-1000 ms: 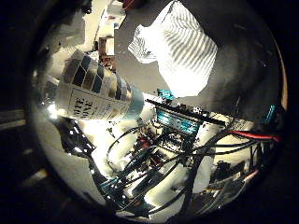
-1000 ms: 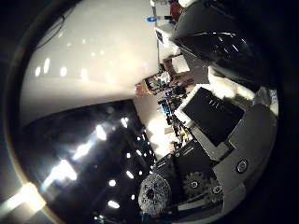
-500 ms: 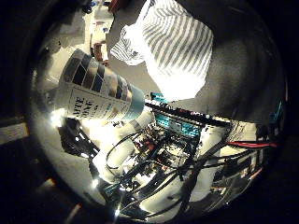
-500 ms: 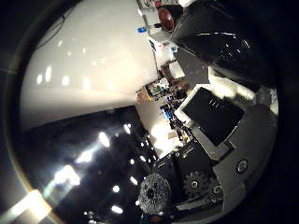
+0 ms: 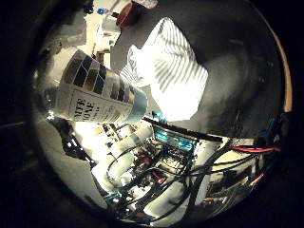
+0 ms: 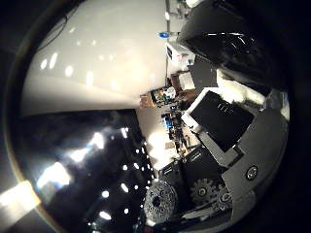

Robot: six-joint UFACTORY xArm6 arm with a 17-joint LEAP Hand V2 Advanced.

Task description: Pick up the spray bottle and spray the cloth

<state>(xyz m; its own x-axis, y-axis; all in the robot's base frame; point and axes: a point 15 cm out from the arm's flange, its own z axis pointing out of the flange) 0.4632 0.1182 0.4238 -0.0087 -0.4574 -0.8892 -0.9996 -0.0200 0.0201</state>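
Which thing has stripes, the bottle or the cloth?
The cloth has grey and white stripes. The bottle wears a label with dark and tan squares instead.

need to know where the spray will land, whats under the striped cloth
The striped cloth lies bunched on a dark grey table, bare around it. Its folds hide whatever may be beneath. The spray bottle is close to the palm, beside the cloth in view.
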